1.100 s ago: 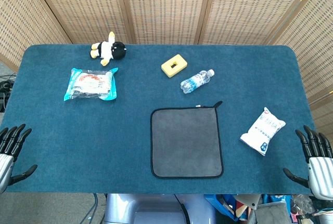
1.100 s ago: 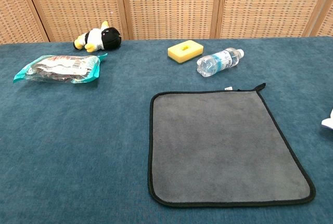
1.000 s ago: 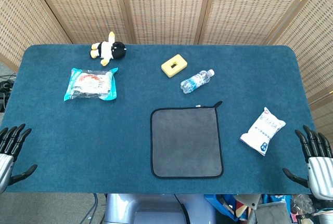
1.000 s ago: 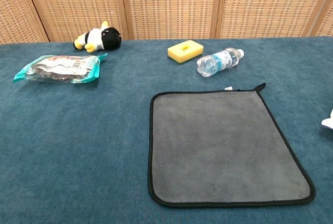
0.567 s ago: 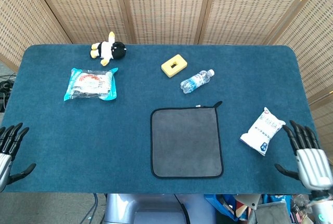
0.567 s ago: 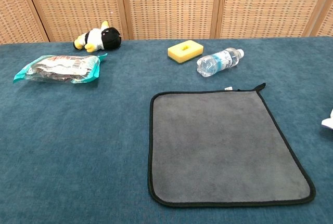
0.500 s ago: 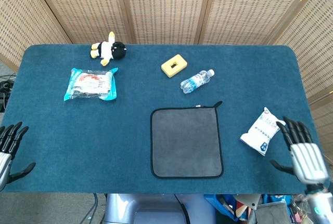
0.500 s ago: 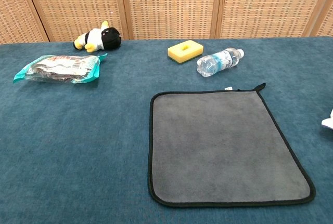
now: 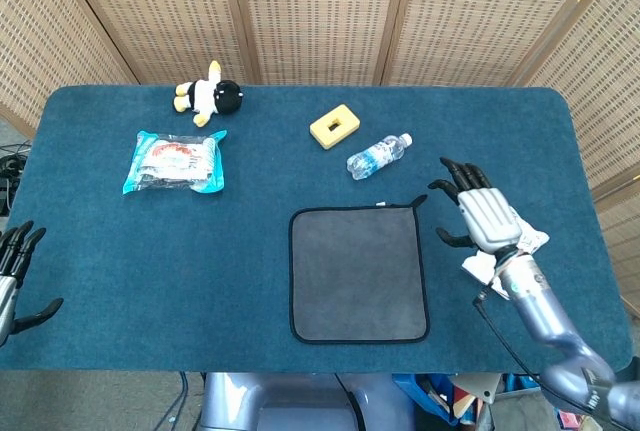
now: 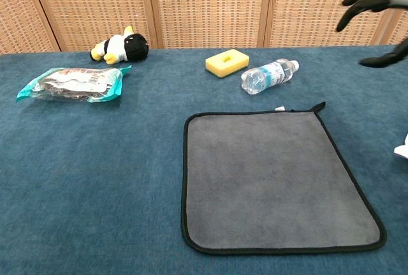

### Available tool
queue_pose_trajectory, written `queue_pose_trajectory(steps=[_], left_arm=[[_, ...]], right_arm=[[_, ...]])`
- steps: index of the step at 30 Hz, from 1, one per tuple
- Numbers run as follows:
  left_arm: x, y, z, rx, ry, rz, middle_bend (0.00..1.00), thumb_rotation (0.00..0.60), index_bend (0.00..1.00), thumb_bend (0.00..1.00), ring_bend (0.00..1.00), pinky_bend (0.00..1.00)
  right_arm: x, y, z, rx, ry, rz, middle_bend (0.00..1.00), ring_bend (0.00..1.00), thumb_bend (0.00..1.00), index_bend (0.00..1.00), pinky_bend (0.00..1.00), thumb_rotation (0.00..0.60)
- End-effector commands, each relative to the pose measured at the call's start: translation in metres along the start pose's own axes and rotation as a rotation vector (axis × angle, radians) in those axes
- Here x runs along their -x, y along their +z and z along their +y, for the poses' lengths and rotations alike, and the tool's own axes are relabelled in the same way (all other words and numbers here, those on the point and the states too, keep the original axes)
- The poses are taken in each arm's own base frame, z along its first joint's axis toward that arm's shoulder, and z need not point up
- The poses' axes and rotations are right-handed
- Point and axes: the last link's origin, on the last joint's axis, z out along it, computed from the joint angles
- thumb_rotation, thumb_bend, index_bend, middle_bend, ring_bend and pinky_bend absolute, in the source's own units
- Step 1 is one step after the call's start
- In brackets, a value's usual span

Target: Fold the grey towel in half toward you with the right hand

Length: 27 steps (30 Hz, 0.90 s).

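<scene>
The grey towel (image 9: 358, 272) with black edging lies flat and unfolded on the blue table; the chest view shows the same towel (image 10: 271, 177) with a small loop at its far right corner. My right hand (image 9: 477, 210) hovers open in the air, fingers spread, just right of that far right corner, touching nothing. In the chest view the right hand (image 10: 380, 13) appears blurred at the top right, well above the table. My left hand (image 9: 12, 273) stays open at the near left table edge, far from the towel.
A water bottle (image 9: 378, 156) and a yellow sponge (image 9: 334, 126) lie just beyond the towel. A white packet (image 9: 515, 246) sits under my right forearm. A teal snack bag (image 9: 176, 161) and a plush toy (image 9: 209, 95) are at the far left.
My right hand has left the near right table edge and moved forward and left, now hovering beside the towel's far right corner. The left hand slipped slightly lower. The towel has not moved.
</scene>
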Motion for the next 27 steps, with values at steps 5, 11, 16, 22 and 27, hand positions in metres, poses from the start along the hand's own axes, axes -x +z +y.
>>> queue_pose_trajectory(steps=[5, 11, 16, 22, 27], left_arm=[[0.002, 0.008, -0.006, -0.025, -0.009, -0.019, 0.0, 0.6, 0.0, 0.21, 0.0, 0.0], [0.002, 0.012, -0.008, -0.036, -0.015, -0.026, 0.0, 0.6, 0.0, 0.21, 0.0, 0.0], [0.002, 0.014, -0.01, -0.045, -0.02, -0.03, 0.0, 0.6, 0.0, 0.21, 0.0, 0.0], [0.003, 0.018, -0.014, -0.064, -0.025, -0.042, 0.0, 0.6, 0.0, 0.21, 0.0, 0.0], [0.003, 0.02, -0.016, -0.074, -0.028, -0.046, 0.0, 0.6, 0.0, 0.21, 0.0, 0.0]], right_arm=[[0.048, 0.055, -0.031, 0.073, -0.005, -0.079, 0.0, 0.0, 0.41, 0.3, 0.0, 0.6], [0.077, 0.075, -0.046, 0.128, -0.032, -0.123, 0.0, 0.0, 0.43, 0.31, 0.0, 0.6], [0.094, 0.087, -0.058, 0.15, -0.056, -0.148, 0.0, 0.0, 0.45, 0.31, 0.0, 0.6], [0.11, 0.099, -0.066, 0.212, -0.067, -0.167, 0.0, 0.0, 0.47, 0.31, 0.0, 0.6], [0.12, 0.105, -0.069, 0.251, -0.077, -0.187, 0.0, 0.0, 0.48, 0.31, 0.0, 0.6]])
